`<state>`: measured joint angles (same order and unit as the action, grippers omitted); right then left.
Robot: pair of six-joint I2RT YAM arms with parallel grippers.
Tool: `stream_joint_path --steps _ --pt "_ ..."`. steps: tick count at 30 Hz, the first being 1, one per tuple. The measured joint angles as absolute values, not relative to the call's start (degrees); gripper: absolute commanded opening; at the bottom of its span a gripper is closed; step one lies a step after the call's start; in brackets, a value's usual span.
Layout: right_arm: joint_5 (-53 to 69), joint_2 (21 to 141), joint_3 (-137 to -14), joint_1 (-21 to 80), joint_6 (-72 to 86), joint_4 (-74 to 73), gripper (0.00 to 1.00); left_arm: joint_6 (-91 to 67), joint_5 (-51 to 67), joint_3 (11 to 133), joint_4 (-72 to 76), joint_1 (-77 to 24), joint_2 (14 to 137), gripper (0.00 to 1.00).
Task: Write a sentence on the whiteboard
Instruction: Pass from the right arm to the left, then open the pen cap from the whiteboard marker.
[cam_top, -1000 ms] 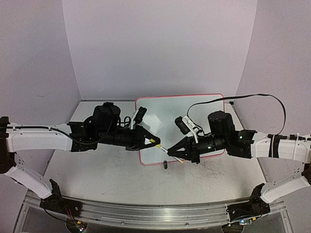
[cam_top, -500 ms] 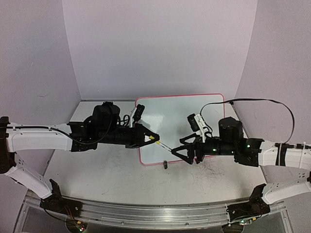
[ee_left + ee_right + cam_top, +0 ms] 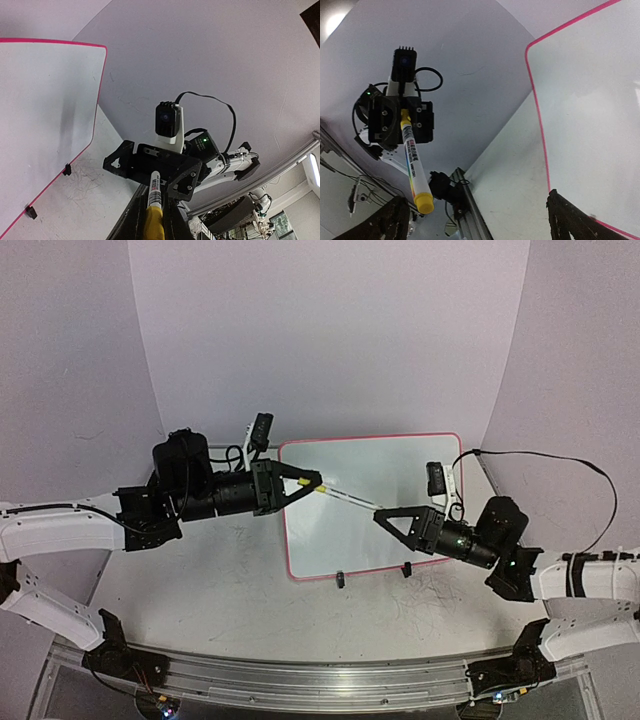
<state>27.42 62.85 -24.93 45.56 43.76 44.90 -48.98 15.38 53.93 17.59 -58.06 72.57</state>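
Board (image 3: 390,470) blank: no writing yet, whole sentence left to do. L hand (image 3: 312,483) clamped on marker (image 3: 348,498) over board. R hand (image 3: 385,518) apart, by its free end.

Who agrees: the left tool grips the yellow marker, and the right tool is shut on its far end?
Wrong: the right tool stands open, as the right wrist view shows. The left tool does grip the yellow marker.

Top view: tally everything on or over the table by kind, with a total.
Whiteboard: 1
Yellow marker: 1
Black clip feet: 2
Grippers: 2, the left gripper and the right gripper
Total: 6
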Motion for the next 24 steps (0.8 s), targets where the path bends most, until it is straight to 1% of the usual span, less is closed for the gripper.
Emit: stream_joint_path --steps 2,5,9,12,15,17,24 --pt "29.8 65.5 -25.1 45.5 47.0 51.0 0.83 -49.7 15.5 53.9 19.3 -58.1 72.4 0.00" --pt "32.6 69.6 -26.2 46.0 50.4 57.8 0.80 -50.7 15.9 53.6 21.5 -58.1 72.4 0.00" --pt "34.3 73.4 -29.5 47.3 52.7 63.5 0.75 -51.6 16.2 53.0 23.2 -58.1 72.5 0.00" --pt "34.4 74.7 -31.1 47.9 54.2 67.5 0.68 -52.4 16.4 52.8 24.2 -58.1 72.8 0.00" --pt "34.6 76.5 -32.7 48.0 55.6 70.6 0.59 -52.6 16.5 52.7 24.7 -58.1 73.4 0.00" --pt "35.5 78.5 -34.4 48.1 56.6 72.0 0.50 -52.6 16.7 52.7 25.0 -58.1 74.0 0.00" --pt "39.1 82.9 -37.4 48.2 58.0 73.3 0.44 -52.9 17.0 52.7 26.2 -57.5 75.0 0.00"
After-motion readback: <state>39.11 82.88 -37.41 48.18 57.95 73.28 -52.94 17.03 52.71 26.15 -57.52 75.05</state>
